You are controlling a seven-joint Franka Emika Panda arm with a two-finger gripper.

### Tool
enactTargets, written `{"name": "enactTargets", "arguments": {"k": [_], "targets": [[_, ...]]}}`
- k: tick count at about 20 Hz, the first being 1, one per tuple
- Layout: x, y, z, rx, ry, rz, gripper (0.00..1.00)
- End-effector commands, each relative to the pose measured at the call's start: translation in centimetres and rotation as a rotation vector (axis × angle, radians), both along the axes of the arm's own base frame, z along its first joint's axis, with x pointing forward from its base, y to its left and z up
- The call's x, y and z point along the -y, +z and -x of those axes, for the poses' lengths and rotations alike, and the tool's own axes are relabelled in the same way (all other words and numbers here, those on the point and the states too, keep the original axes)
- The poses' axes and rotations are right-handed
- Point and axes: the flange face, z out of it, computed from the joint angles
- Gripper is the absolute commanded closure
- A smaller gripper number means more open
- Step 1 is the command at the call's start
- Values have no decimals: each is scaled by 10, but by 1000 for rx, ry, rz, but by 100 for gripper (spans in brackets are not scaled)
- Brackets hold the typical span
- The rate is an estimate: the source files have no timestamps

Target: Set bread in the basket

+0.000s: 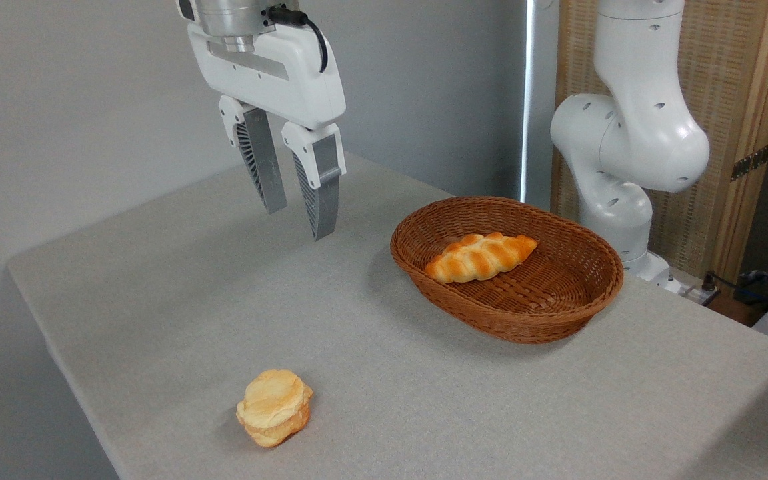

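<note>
Bread first: small round pale-yellow bun (275, 407), puffy and layered, lying alone near the front edge of the grey cloth-covered desk (177, 313), well apart from everything else. Not yet picked up, not yet in its target.

Above and behind it, white two-finger hand (297, 219) hanging high over the desk, fingers spread with a clear gap between them, released, grasping nothing. Pointing straight downward.

Further right, oval brown woven wicker basket (508, 267) with low sides, resting on the desk. Inside it already, a longer braided orange-brown loaf (481, 256) lying toward the left half (not the item wanted). Far right, white jointed arm base (631, 140) beside a wooden slatted screen (744, 100).

Likely troubles from here:
- Bun close to the desk's front edge; a nudge on the descent could roll it off.
- Puffy, lobed shape probably soft; too hard a squeeze could crush it, too light a one could let it slip in transit.
- Low carry toward the basket could catch the rim and shove it.
- Drop onto the braided loaf could send the bun bouncing out over the low wall.

Hard to make out: underside of the bun, top of the hand's mount (cut off by the upper border), near inner wall of the basket behind its rim, dark clutter and cable at far right.
</note>
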Motion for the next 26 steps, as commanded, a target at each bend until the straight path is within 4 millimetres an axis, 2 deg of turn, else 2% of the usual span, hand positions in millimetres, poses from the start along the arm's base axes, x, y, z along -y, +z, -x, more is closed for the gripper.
{"name": "enactTargets", "arguments": {"k": [1, 13, 17, 20, 26], "targets": [[0, 2, 2, -21, 0, -1, 0], [6, -4, 1, -24, -10, -3, 0], [5, -17, -1, -39, -6, -11, 0], [3, -25, -9, -16, 6, -11, 0], [1, -60, -34, -19, 17, -16, 0]]}}
